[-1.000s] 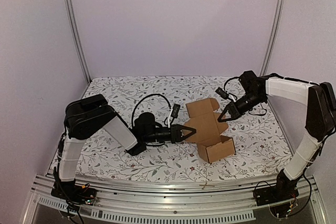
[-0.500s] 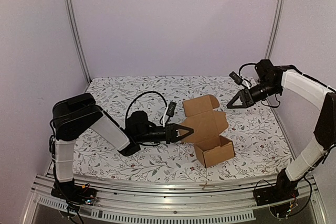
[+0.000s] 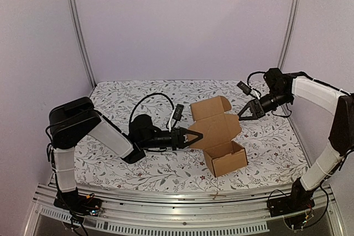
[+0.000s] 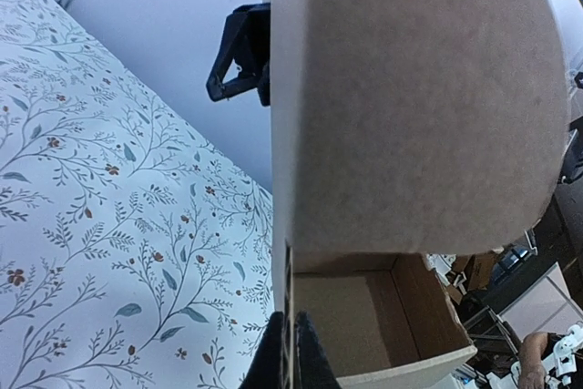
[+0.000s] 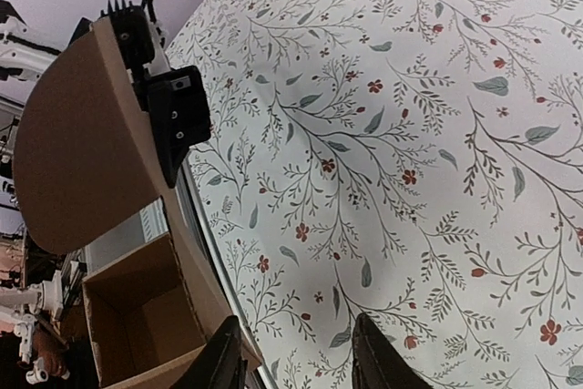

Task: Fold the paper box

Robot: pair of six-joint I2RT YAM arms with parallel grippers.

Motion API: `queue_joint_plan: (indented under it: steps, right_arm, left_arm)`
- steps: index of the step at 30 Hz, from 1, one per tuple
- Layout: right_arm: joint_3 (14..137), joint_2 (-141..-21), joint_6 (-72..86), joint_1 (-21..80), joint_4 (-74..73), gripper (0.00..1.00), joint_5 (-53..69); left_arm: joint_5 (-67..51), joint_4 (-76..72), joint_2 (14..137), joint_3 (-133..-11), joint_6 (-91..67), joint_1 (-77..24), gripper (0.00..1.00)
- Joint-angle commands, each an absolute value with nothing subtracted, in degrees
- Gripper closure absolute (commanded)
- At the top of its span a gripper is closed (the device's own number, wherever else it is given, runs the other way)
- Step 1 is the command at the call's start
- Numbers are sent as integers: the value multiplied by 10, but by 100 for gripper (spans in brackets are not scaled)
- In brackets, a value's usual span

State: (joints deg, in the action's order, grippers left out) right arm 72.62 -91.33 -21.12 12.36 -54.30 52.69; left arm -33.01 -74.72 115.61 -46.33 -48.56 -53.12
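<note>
Counter (image 3: pixel 121 95) with a white cloth (image 3: pixel 265 136) printed in leafy sprigs and small red flowers. The paper box (image 3: pixel 218 131), partly folded, lies right of the counter's centre, open tray toward its front edge.

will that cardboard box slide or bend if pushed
Probably light: the cardboard box is thin sheet and empty. Its raised flap would likely flex at the creases. It may pivot rather than slide, since the left gripper pinches one edge.

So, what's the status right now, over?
Left jaws shut on the paper box. Right jaws open, beside it. Box half folded, lid open. Nothing blocking.
</note>
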Motion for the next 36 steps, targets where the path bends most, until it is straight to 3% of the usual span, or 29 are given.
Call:
queue_joint_plan:
  steps: [1,7,17,26,32,36]
  right_arm:
    - [725,-912,-266,153,-585,60,589]
    - [722,-916,-328,172,-643,51,627]
    - [784,-988,-547,175,-879,41,712]
    - [780,-1009,-429,201,-752,41,692]
    - [765,-998,-348,233,-676,47,666]
    - [770,-1006,-338,234,-672,68,668]
  left_arm:
    - [-299,-736,1145,-455,-477,-530,100]
    - [-286,-737,1142,-451,-476,-529,100]
    - [-286,-720,1135,-453,-471,-526,100]
    - [-319,-738,1145,-467,-485,-532,100]
    - [-332,-734,1150,-484,-485,-536,100]
    - [-333,-739,1152,-487,-486,-536,100]
